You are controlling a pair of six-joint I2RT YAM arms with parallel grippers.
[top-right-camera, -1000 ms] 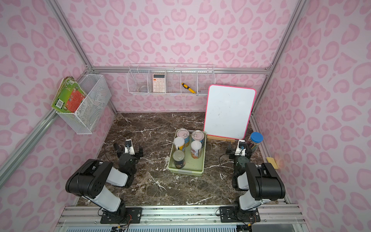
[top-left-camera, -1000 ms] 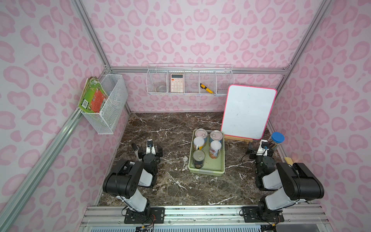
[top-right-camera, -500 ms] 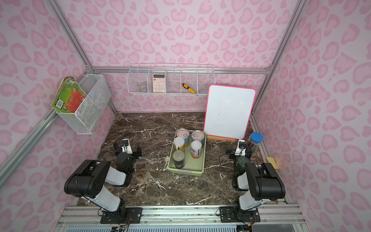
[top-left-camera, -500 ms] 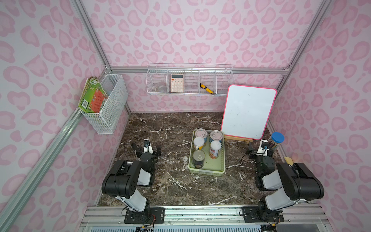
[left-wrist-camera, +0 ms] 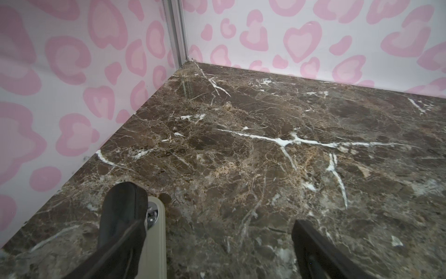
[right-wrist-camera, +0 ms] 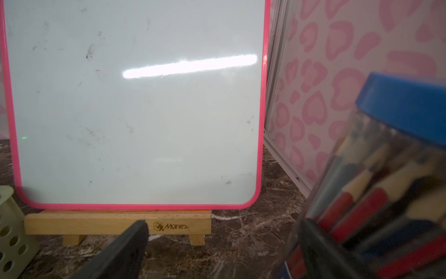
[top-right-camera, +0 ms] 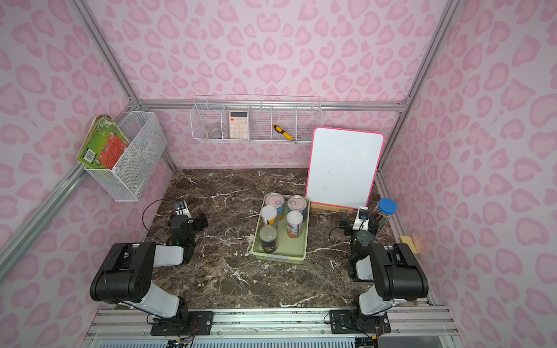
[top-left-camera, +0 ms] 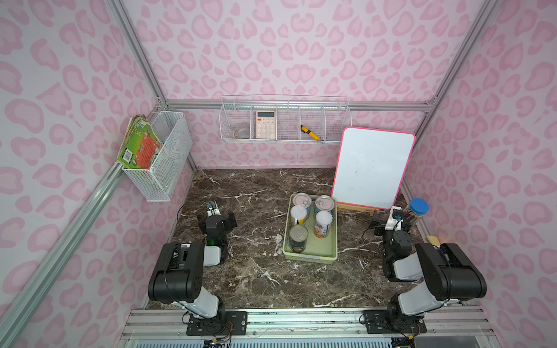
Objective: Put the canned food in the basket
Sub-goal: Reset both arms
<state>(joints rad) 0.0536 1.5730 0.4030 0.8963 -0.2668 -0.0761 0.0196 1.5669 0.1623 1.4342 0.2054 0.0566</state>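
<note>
Left arm (top-left-camera: 211,255) leftward; 5 cans (top-left-camera: 324,218) upright

Whiteboard (right-wrist-camera: 135,108): pink frame, fills middle of frame, upright on wooden stand (right-wrist-camera: 72,223).
Pencil tube (right-wrist-camera: 386,181): blue lid, blurred, at frame edge.
Basket (right-wrist-camera: 9,224): green corner only, beside the stand.
Right claw (right-wrist-camera: 224,244): fingers wide apart.

Brand name "Maries" with small round logo, dark print on wooden easel base (right-wrist-camera: 72,223), directly beneath pink-framed whiteboard (right-wrist-camera: 135,103), calculator (top-left-camera: 266,124) keys and book (top-left-camera: 140,147) cover too small to read
</note>
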